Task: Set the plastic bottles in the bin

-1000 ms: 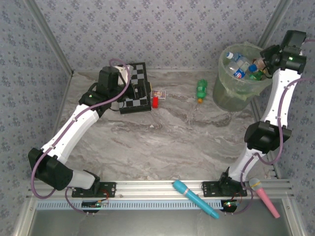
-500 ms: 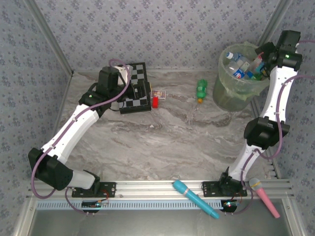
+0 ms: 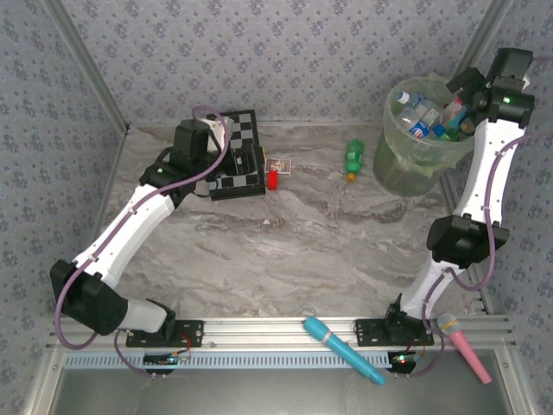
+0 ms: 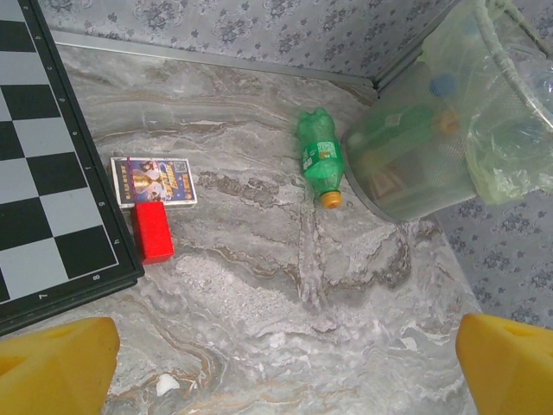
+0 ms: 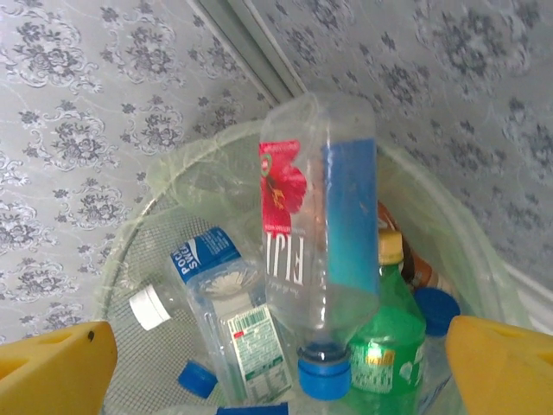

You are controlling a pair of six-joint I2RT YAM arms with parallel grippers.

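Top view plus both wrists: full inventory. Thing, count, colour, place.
bin: 1, pale green liner, far right corner of table
bottles: several, exact count unclear; clear with blue labels or caps, plus green; inside bin
loose bottle: 1, green with orange cap, lying on table left of bin
chessboard: 1, black and white, far left-centre
red block: 1, red, beside chessboard's right edge
card pack: 1, multicoloured, next to block on its far side
mic sticks: 2, one blue, one pink, at near rail
left gripper: open, over chessboard's right edge
right gripper: open, above bin
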